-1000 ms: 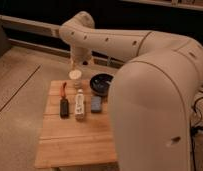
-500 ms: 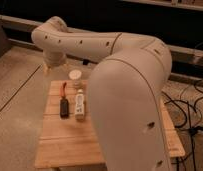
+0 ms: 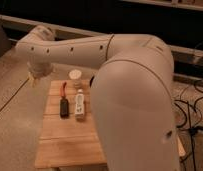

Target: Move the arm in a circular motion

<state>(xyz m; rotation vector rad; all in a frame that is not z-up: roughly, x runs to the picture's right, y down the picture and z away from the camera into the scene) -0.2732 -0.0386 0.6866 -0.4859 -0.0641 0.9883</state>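
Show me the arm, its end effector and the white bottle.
arm [image 3: 70, 50], camera view, on the long horizontal tube.
end effector [image 3: 36, 77], camera view, lower tip, hanging left of the table [image 3: 70, 145].
bottle [image 3: 80, 105], camera view, middle of its body.

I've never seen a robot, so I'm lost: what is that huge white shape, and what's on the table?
The white shape is the robot's arm, thick jointed tubes reaching from near the camera toward the upper left. The single camera looks down past it. At its tip the gripper, its jaws for grasping, hangs beside the far left corner of the wooden table; whether it holds anything is unclear. On the table are a white cup, a dark tool with a reddish handle and a white bottle.
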